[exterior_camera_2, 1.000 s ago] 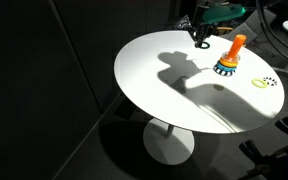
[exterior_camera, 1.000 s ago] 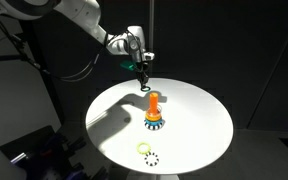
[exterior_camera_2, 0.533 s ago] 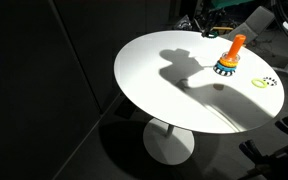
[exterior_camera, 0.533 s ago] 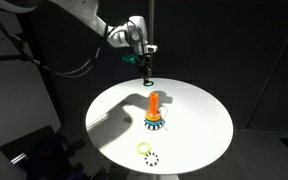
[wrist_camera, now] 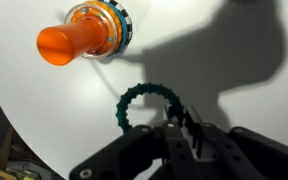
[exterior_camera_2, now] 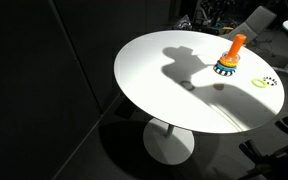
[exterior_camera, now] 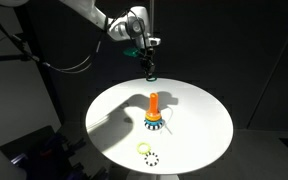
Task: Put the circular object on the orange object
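My gripper [exterior_camera: 149, 68] hangs high above the far part of the round white table, behind the orange peg [exterior_camera: 154, 102]. It is shut on the rim of the small dark green ring [wrist_camera: 147, 106], which sticks out past the fingertips [wrist_camera: 177, 122] in the wrist view. The peg stands upright on its blue-and-yellow ringed base [exterior_camera: 155, 123] and shows in both exterior views [exterior_camera_2: 235, 45]. In the wrist view the peg [wrist_camera: 69, 42] lies up and to the left of the held ring, apart from it.
A yellow-green ring [exterior_camera: 144, 148] and a black-and-white dashed ring [exterior_camera: 151, 158] lie near the table's [exterior_camera: 204, 120] front edge; both also show at the table's right edge [exterior_camera_2: 265, 83]. The surroundings are dark. The arm's shadow falls across the table [exterior_camera_2: 154, 70].
The gripper has risen higher above the table surface, carrying the green ring up and slightly right. The peg and the two other rings have not moved.
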